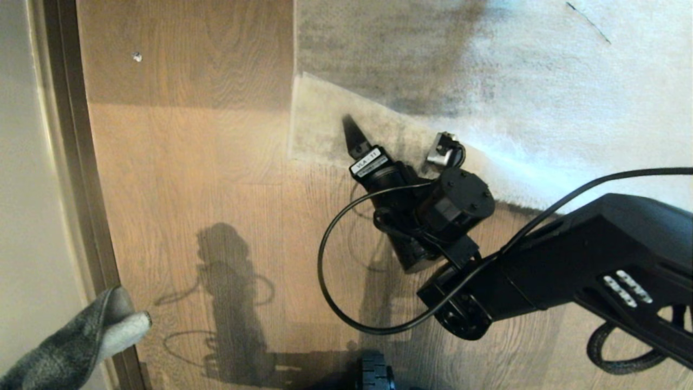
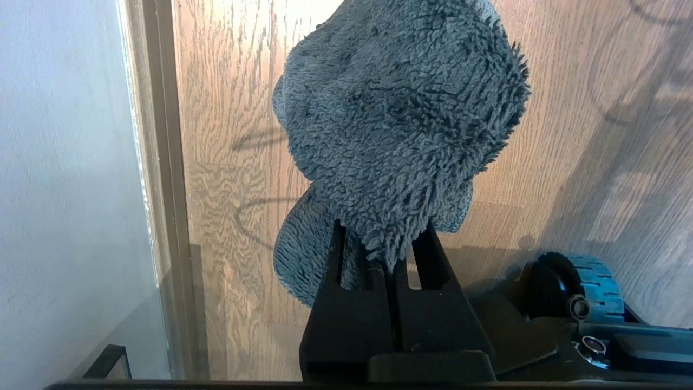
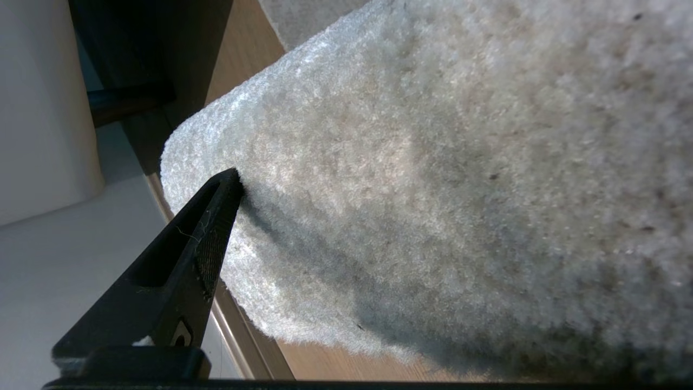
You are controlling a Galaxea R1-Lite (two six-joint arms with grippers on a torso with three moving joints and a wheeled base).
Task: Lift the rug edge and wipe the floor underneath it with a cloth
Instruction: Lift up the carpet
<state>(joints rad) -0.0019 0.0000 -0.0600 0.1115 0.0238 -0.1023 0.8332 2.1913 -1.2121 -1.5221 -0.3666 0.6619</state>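
The right claw (image 1: 379,135) reaches forward at the rug edge (image 1: 325,124), jaws spread wide; the left claw (image 2: 379,254) hangs clamped on the cloth (image 2: 400,119).

Warm side light casts crisp arm shadows on the floor (image 1: 216,227); rug glare.

I see a pale wall (image 1: 24,162) down the left side, with a dark skirting strip (image 1: 81,162) running along its foot; a small white speck (image 1: 137,56) lies near the strip, far up the planks; a thin dark thread (image 1: 589,23) curves at upper right.
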